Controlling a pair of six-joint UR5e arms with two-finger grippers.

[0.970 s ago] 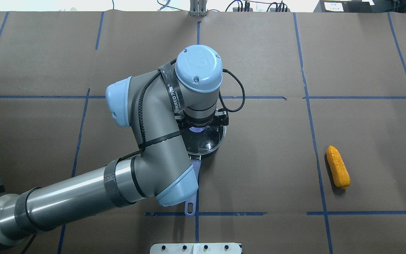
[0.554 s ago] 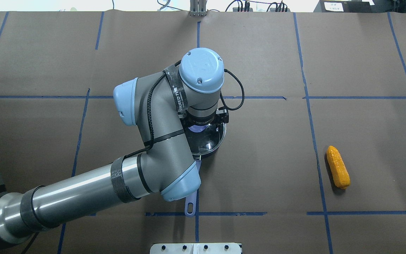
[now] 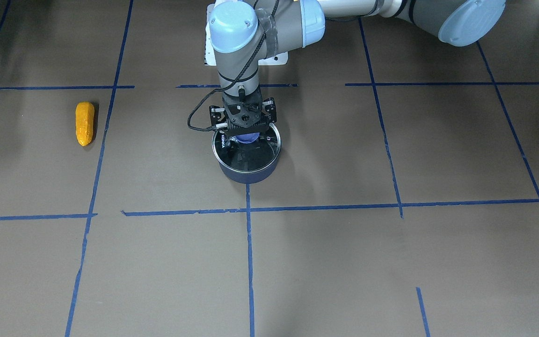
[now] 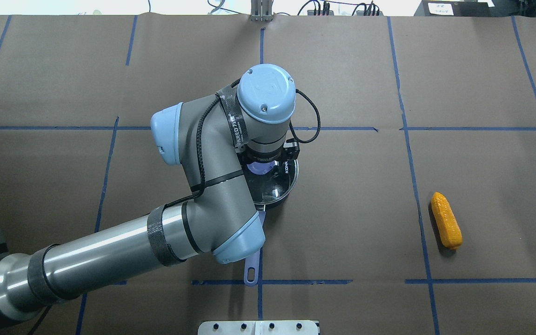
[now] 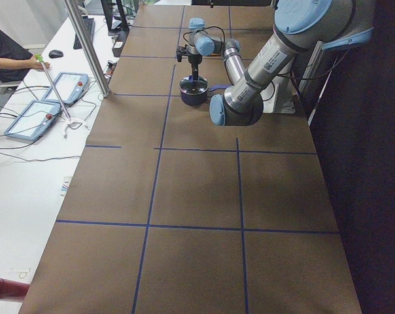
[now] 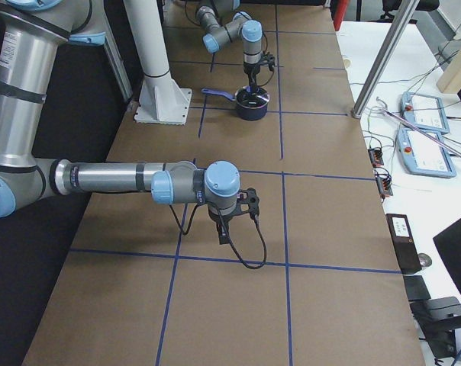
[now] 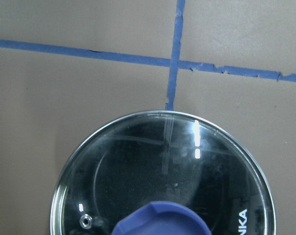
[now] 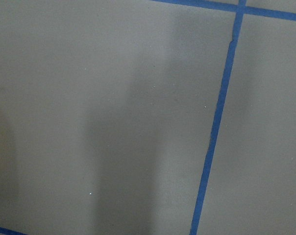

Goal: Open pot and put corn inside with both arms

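Observation:
The dark navy pot (image 3: 246, 174) stands mid-table with its glass lid (image 3: 252, 152) on it. Its purple-blue handle (image 4: 252, 272) points toward the robot's base. My left gripper (image 3: 247, 136) hangs straight down over the lid, its fingers on either side of the blue knob (image 3: 250, 137), and it looks open. The left wrist view shows the lid (image 7: 162, 166) and the knob (image 7: 162, 221) close below. The orange-yellow corn (image 4: 446, 226) lies alone at the table's right and also shows in the front view (image 3: 84, 123). My right gripper (image 6: 229, 227) hovers over bare table; I cannot tell its state.
Blue tape lines cross the brown table cover. The white stand base (image 4: 258, 327) sits at the near edge by the robot. Control pendants (image 6: 421, 122) and cables lie on the white bench beyond the far edge.
My left arm has shifted slightly right and away from the base, and its gripper has settled over the lid's knob. The lid stays on the pot and the corn has not moved.

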